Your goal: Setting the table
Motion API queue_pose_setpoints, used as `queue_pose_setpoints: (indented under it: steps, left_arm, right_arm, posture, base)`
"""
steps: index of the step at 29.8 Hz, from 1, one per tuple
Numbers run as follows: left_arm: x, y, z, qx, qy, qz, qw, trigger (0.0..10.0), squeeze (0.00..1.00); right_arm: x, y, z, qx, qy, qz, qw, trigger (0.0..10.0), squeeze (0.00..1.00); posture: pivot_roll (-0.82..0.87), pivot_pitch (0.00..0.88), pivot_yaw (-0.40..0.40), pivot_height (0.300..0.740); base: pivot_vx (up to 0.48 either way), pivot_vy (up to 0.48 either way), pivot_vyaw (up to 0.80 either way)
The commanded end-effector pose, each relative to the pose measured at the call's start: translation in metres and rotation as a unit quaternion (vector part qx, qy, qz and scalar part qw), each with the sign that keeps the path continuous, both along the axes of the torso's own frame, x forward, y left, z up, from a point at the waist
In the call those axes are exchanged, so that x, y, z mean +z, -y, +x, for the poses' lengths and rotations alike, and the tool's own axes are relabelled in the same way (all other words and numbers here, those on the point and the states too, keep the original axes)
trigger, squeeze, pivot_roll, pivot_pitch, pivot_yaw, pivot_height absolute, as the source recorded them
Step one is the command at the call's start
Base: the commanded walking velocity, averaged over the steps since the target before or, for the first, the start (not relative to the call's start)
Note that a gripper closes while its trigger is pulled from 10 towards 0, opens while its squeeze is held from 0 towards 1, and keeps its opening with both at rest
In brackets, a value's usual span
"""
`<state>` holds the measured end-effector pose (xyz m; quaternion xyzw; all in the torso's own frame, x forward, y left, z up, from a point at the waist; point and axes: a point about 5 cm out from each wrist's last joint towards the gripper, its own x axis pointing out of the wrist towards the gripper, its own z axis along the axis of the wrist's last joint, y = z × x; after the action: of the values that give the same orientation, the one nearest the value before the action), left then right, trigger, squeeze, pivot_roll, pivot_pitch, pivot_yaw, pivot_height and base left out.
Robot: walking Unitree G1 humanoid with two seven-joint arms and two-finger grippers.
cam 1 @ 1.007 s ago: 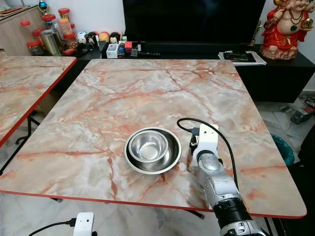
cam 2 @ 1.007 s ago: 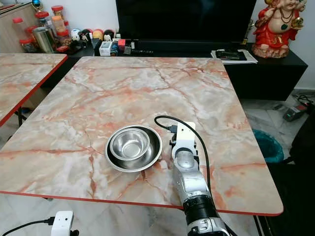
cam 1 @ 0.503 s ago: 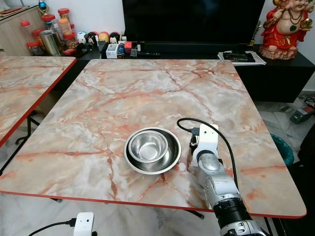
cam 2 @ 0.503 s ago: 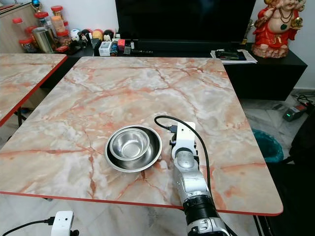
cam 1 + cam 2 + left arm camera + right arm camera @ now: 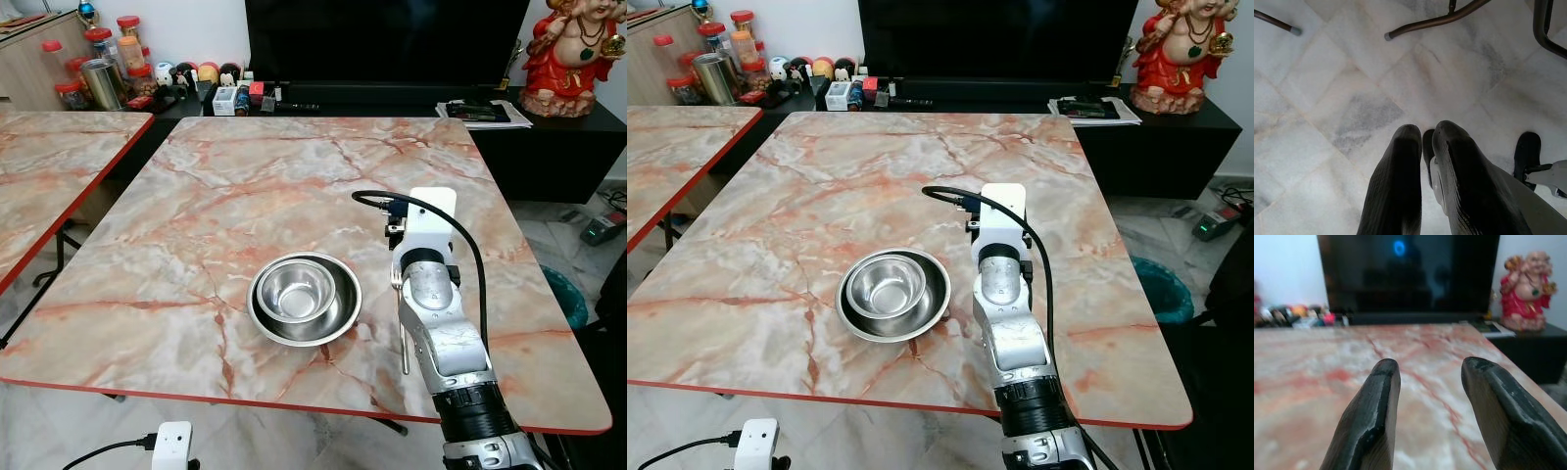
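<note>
Two nested steel bowls (image 5: 304,297), a small one inside a wider one, sit near the front middle of the marble table (image 5: 294,186). A thin metal utensil (image 5: 403,338) lies on the table just right of them, beside my right arm (image 5: 431,304). That arm is raised over the table, pointing away from me. In the right wrist view my right gripper (image 5: 1430,369) is open and empty, its fingers (image 5: 1376,401) aimed level over the tabletop. My left gripper (image 5: 1425,134) hangs below the table, shut and empty, pointing at the tiled floor.
A second marble table (image 5: 49,166) stands at the left. Behind the table is a black TV unit (image 5: 549,137) with a red figurine (image 5: 571,54), papers (image 5: 480,115), jars and small items (image 5: 108,69). Table legs (image 5: 1435,19) cross the floor.
My right arm has risen off the tabletop and moved farther from me. The thin utensil now shows on the table where the arm was. The bowls have not moved.
</note>
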<state>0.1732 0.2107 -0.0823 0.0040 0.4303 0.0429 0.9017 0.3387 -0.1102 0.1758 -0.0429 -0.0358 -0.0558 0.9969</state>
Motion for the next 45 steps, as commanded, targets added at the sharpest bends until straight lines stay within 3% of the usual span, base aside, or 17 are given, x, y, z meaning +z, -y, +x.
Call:
queue_pose_setpoints:
  steps: [1, 10, 45]
  left_arm:
    - [0.002, -0.003, 0.002, 0.002, 0.007, 0.009, 1.0, 10.0, 0.0]
    - [0.006, -0.003, 0.009, 0.018, 0.028, 0.004, 0.999, 10.0, 0.0]
    - [0.006, -0.006, 0.007, 0.021, 0.032, 0.005, 0.999, 10.0, 0.0]
  right_arm:
    - [0.006, -0.005, -0.002, 0.019, 0.023, 0.011, 0.999, 10.0, 0.0]
    - [0.011, 0.001, 0.001, 0.025, 0.061, 0.016, 0.998, 10.0, 0.0]
    - [0.019, -0.005, 0.002, 0.038, 0.097, 0.02, 0.994, 10.0, 0.0]
  posture:
    - [-0.01, 0.0, 0.019, 0.74]
    - [-0.01, 0.0, 0.019, 0.74]
    - [-0.01, 0.0, 0.02, 0.74]
  base:
    - [0.0, 0.0, 0.0]
    - [0.0, 0.037, 0.0]
    - [0.0, 0.434, 0.0]
